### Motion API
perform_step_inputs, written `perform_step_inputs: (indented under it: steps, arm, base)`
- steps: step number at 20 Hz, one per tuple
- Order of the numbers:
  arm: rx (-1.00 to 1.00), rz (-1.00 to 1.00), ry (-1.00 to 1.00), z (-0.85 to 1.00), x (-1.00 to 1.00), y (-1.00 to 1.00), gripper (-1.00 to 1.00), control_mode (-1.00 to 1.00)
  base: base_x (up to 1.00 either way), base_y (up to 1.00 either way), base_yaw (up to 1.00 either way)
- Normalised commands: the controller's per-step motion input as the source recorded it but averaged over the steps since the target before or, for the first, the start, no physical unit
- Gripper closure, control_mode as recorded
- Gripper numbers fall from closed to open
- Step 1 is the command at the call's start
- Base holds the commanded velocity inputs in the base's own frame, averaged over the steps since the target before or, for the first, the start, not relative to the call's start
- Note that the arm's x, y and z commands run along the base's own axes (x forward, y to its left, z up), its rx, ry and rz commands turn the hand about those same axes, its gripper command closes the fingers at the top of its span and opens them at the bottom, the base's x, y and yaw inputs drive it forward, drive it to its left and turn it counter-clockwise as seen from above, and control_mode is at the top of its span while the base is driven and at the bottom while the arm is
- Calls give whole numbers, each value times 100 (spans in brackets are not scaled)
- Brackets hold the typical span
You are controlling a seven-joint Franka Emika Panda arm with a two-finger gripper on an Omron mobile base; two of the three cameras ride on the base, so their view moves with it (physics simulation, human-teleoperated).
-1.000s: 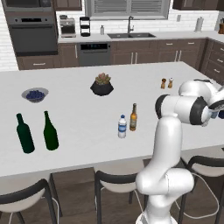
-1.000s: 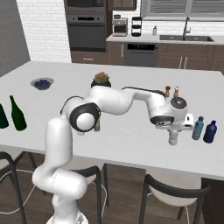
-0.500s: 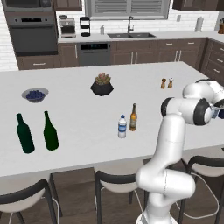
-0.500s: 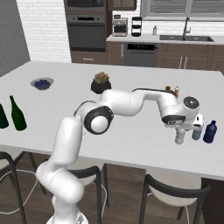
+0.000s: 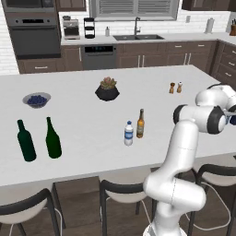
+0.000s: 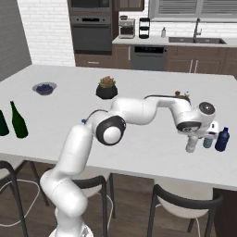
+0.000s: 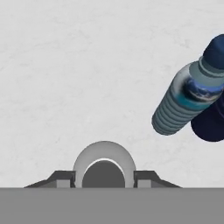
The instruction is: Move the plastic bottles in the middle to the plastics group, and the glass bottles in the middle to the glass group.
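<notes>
A: Why is the gripper (image 6: 191, 147) held low by the worktop's right edge?

B: The plain greyish bottle (image 6: 190, 146) is clamped between its fingers, judged to be brought beside the blue-tinted bottle (image 6: 208, 141) and the darker blue bottle (image 6: 221, 140).

A: What is counted mid-worktop?

B: One blue-labelled water bottle (image 5: 128, 133) and one amber bottle (image 5: 140, 124). Two green bottles (image 5: 53, 138) are kept near the left edge.

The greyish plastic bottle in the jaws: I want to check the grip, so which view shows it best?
The right base view: the greyish bottle hangs upright under the gripper, beside the blue-tinted bottle. The hand view shows its rounded top between the jaws. In the left base view the arm hides it.
</notes>
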Motion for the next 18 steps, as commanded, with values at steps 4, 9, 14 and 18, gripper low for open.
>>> perform_step_inputs:
  steps: [4,9,14,18]
  arm:
    - [0,-5,0,-42,19,5,100,-100]
    - [0,-2,0,-52,4,25,-100,-100]
    - [0,0,0,-40,11,38,-100,-100]
    - [0,0,0,-32,12,25,-100,-100]
  base:
    - [0,0,0]
    - [0,0,0]
    - [0,0,0]
    - [0,0,0]
